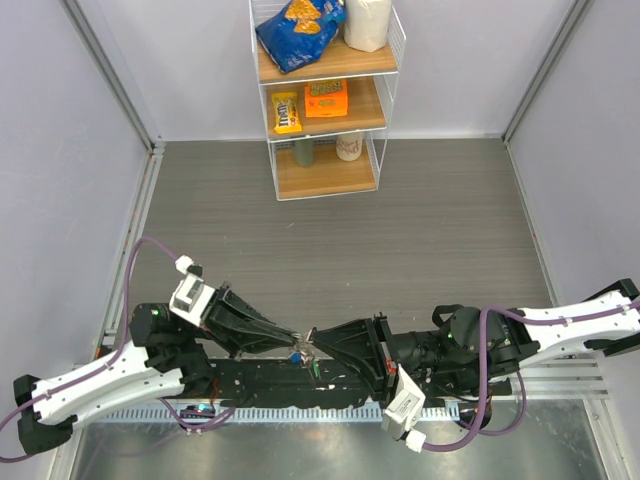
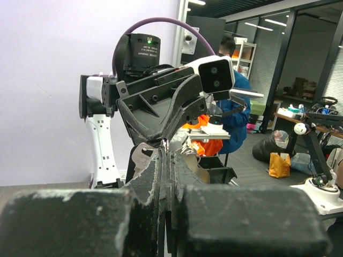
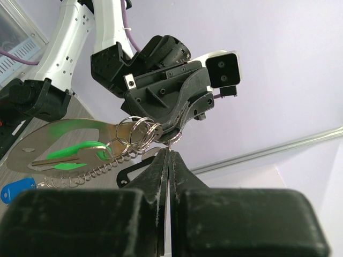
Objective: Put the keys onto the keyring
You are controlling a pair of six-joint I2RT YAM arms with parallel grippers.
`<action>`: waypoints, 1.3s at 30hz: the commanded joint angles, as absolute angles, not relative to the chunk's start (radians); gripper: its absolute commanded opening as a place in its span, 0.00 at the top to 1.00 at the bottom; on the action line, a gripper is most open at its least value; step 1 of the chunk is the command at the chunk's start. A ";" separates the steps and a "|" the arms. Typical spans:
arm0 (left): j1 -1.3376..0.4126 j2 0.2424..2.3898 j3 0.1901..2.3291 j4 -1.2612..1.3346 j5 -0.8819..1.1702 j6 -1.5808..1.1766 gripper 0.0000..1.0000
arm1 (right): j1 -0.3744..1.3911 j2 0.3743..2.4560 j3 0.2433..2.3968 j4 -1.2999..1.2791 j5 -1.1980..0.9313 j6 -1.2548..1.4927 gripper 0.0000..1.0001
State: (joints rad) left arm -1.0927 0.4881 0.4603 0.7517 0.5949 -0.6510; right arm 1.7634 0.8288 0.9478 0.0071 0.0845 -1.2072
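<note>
The grey wood-grain surface (image 1: 420,230) carries a white wire shelf rack (image 1: 300,178) at its far side, stocked with snack packets. At the near edge the two arms reach toward each other. The left arm (image 1: 100,385) comes in from the lower left with its forearm laid low and nearly level. The right arm (image 1: 570,325) stretches in from the right edge in the same flat pose, so the two wrists face each other head-on.

The left gripper (image 1: 290,338) is clenched, and its closed tips bite onto the keyring (image 3: 140,130). In the right wrist view the ring's wire loops fan out from those tips to the left. The right gripper (image 1: 322,340) is also pressed fully together, with no gap between its fingers (image 3: 161,176). Its tips meet a thin bit of wire just under the left gripper's tips, but I cannot tell whether that wire is actually pinched. The two grippers are almost tip to tip, above the near edge of the surface.

The keyring hangs between them in the air, with a springy coiled strand trailing below it. A green-headed key (image 3: 75,158) dangles from the loops against a flat silvery tag. A blue-headed key (image 3: 12,191) hangs lower and further left. A plain silvery key (image 2: 142,156) shows beside the left gripper's fingers in the left wrist view.
</note>
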 commanded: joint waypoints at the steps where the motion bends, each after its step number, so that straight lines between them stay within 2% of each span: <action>1: -1.097 0.491 0.468 0.821 0.586 -0.657 1.00 | 1.766 0.808 0.957 0.078 0.087 -1.235 0.95; 21: -1.097 0.563 0.503 0.810 0.706 -0.649 1.00 | 1.766 0.758 0.968 0.061 0.015 -1.129 0.95; 39: -1.101 0.601 0.514 0.891 0.828 -0.703 1.00 | 1.764 0.775 0.942 0.215 -0.092 -0.989 0.94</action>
State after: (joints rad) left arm -1.0950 0.6010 0.4843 0.8307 0.7979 -0.6834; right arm 1.7634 0.7769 0.9306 0.0921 -0.0650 -1.0237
